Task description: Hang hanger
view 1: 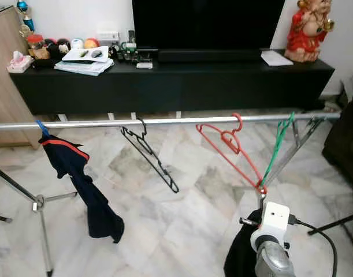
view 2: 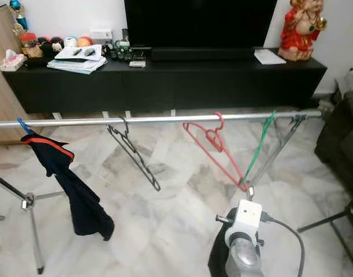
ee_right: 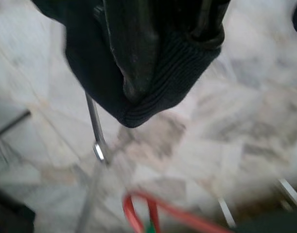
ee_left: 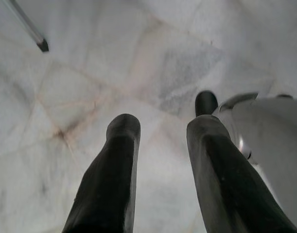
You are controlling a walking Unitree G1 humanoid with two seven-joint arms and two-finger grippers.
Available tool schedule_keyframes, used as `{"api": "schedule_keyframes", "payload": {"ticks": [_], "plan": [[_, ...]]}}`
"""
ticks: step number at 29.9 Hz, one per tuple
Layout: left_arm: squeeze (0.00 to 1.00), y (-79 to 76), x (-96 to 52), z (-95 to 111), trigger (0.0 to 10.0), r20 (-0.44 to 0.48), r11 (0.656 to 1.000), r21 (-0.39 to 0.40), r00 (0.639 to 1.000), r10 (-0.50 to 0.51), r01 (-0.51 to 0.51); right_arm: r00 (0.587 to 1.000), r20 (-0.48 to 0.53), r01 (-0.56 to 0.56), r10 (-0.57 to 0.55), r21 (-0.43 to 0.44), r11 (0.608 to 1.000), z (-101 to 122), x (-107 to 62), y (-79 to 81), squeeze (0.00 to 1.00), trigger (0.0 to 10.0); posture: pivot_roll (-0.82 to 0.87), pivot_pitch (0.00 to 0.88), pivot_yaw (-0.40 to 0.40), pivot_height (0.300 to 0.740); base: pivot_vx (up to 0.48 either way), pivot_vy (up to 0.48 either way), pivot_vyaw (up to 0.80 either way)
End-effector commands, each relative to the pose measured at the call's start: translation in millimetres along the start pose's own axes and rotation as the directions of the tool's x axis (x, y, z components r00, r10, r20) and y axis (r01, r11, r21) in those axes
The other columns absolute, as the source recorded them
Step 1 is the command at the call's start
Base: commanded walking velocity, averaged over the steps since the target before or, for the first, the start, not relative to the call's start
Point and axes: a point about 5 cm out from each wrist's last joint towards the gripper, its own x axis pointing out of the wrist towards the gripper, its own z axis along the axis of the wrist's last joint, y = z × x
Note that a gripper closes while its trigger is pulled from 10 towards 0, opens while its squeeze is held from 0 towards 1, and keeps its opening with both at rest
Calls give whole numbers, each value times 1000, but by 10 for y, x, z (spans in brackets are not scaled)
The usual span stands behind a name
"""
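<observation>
A silver rail (view 1: 164,121) runs across in front of me. On it hang a blue hanger (view 1: 42,128) with a navy garment (view 1: 89,196), a bare black hanger (view 1: 150,153), a red hanger (view 1: 231,144) and a green hanger (view 1: 277,144). My right gripper (ee_right: 163,43) is low at the right, below the red and green hangers, wrapped in a dark garment (view 1: 240,254). A metal stand leg runs from behind that cloth toward the rail. My left gripper (ee_left: 164,124) hangs open over the marble floor, holding nothing.
Behind the rail stands a long black TV cabinet (view 1: 176,81) with a red statue (view 1: 306,29) and clutter on top. The rail's stand legs (view 1: 40,202) splay on the floor at left. A dark sofa (view 1: 346,144) sits at the right.
</observation>
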Motion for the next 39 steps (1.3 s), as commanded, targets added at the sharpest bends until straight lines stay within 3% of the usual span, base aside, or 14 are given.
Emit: {"api": "schedule_keyframes", "payload": {"ticks": [1, 5, 8, 18, 19, 20, 22, 23, 24, 27, 28, 29, 34, 39], "plan": [[0, 5, -18, -50, 10000, 3, 999, -24, 1000, 21, -21, 1000, 20, -7, 8, -9, 1000, 14, 11, 1, 0, 10000, 19, 61, 15, 740, 0, 0, 0], [0, 9, -24, -28, 10000, 52, 996, -67, 997, 56, -53, 1000, -10, 0, 0, -22, 1000, -78, 23, -40, 0, 10000, 26, 50, 13, 740, 0, 0, 0], [0, 16, -39, 33, 10000, 140, 991, -106, 986, 94, -80, 999, -32, 2, -3, -35, 999, -164, 53, -83, 0, 10000, 28, 43, 10, 740, 0, 0, 0], [0, -11, -72, 131, 10000, 275, 993, -91, 956, 97, -75, 996, -64, -62, 58, -65, 996, -370, 103, -91, 0, 10000, 43, 12, 3, 740, 0, 0, 0], [0, -5, -57, 620, 10000, 459, 997, -52, 885, 80, -63, 996, -67, -68, 64, -62, 996, -387, 104, -89, 0, 10000, 48, 6, 0, 740, 0, 0, 0], [0, -5, -57, 620, 10000, 459, 997, -52, 885, 80, -63, 996, -67, -68, 64, -62, 996, -387, 104, -89, 0, 10000, 48, 6, 0, 740, 0, 0, 0], [0, -72, -192, 1268, 10000, 680, 999, 5, 733, 29, -44, 995, -78, -72, 68, -63, 995, -420, 104, -92, 0, 10000, 49, 0, -3, 740, 0, 0, 0], [0, -112, -264, 1417, 10000, 727, 999, 20, 687, 9, -34, 994, -85, -73, 67, -66, 995, -439, 104, -96, 0, 10000, 50, 0, -3, 740, 0, 0, 0], [0, -149, -319, 1459, 10000, 745, 999, 29, 667, -6, -24, 993, -99, -71, 65, -66, 995, -472, 99, -107, 0, 10000, 55, 0, -4, 740, 0, 0, 0], [0, -194, -395, 1505, 10000, 772, 999, 40, 635, -24, -11, 991, -116, -70, 62, -67, 995, -521, 91, -125, 0, 10000, 60, 0, -4, 740, 0, 0, 0], [0, -221, -476, 1545, 10000, 798, 999, 40, 602, -31, -1, 990, -127, -68, 59, -66, 995, -557, 81, -136, 0, 10000, 64, 0, -4, 740, 0, 0, 0], [0, -227, -502, 1557, 10000, 804, 999, 40, 594, -33, 1, 990, -130, -67, 58, -67, 996, -566, 78, -138, 0, 10000, 64, 0, -4, 740, 0, 0, 0], [0, -285, -635, 1639, 10000, 825, 999, 43, 563, -46, 18, 985, -166, -60, 50, -55, 997, -683, 35, -148, 0, 10000, 72, 0, -5, 740, 0, 0, 0], [0, -327, -636, 1709, 10000, 825, 998, 51, 562, -55, 22, 985, -165, -46, 40, -31, 998, -693, 31, -147, 0, 10000, 67, 0, 2, 740, 0, 0, 0]]}}
